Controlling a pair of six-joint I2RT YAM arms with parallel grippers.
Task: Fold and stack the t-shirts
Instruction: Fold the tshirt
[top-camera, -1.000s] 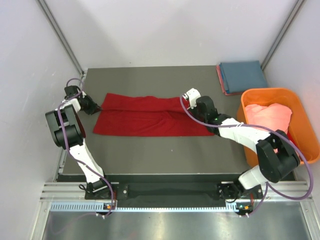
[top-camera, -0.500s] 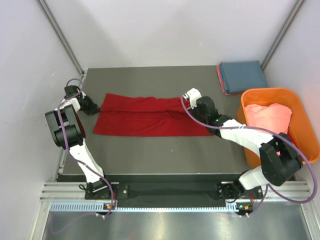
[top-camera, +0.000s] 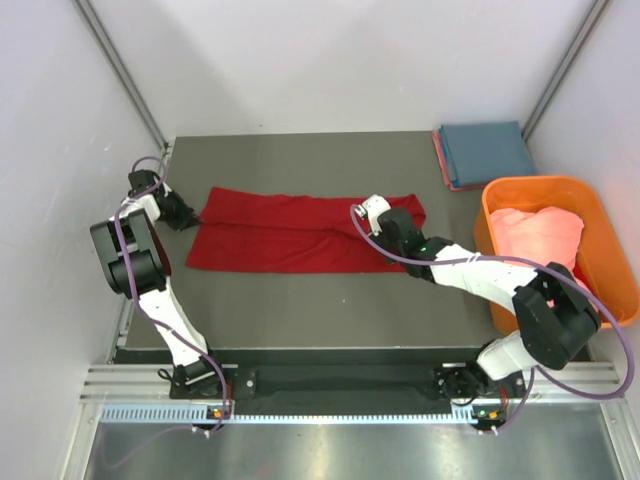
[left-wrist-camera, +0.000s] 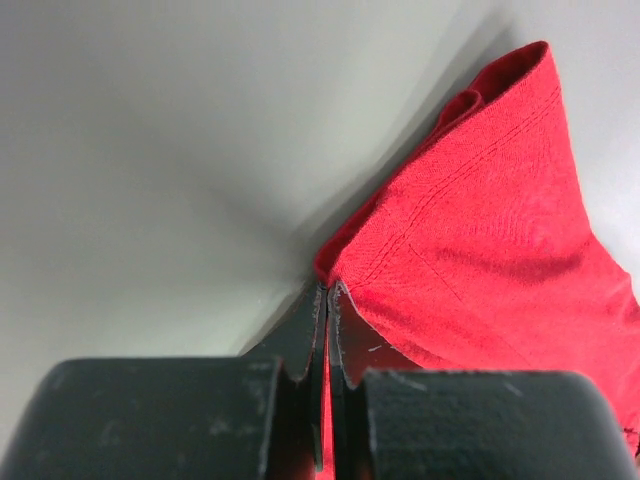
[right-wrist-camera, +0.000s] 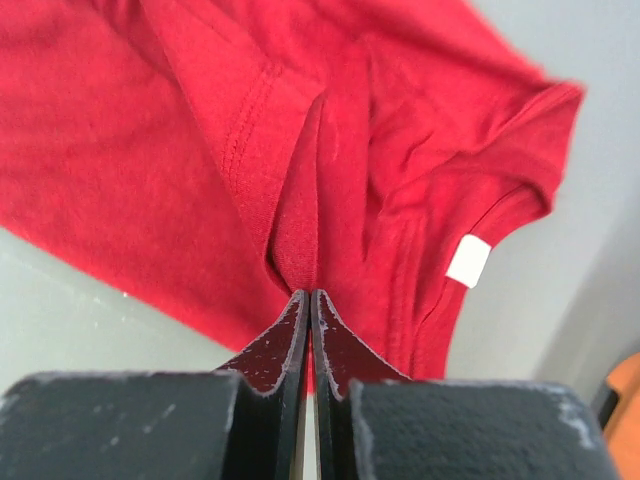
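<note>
A deep red t-shirt (top-camera: 270, 235) lies stretched in a long band across the dark table (top-camera: 300, 310). My left gripper (top-camera: 192, 215) is shut on its far left corner; in the left wrist view the cloth (left-wrist-camera: 480, 230) runs into the closed gripper (left-wrist-camera: 327, 290). My right gripper (top-camera: 388, 222) is shut on a pinched ridge of the shirt near its right end. The right wrist view shows that gripper (right-wrist-camera: 308, 295), the shirt (right-wrist-camera: 200, 120) and its white neck label (right-wrist-camera: 468, 260). A blue shirt (top-camera: 487, 148) lies folded at the back right on a salmon-pink one (top-camera: 440, 160).
An orange tub (top-camera: 600, 215) stands at the table's right edge with a loose salmon-pink shirt (top-camera: 535, 232) in it. White walls and metal posts close in the table on the left, back and right.
My right gripper has moved toward the front of the table, pulling the shirt's right end with it, so that end now bunches and doubles over. The left gripper has not moved.
</note>
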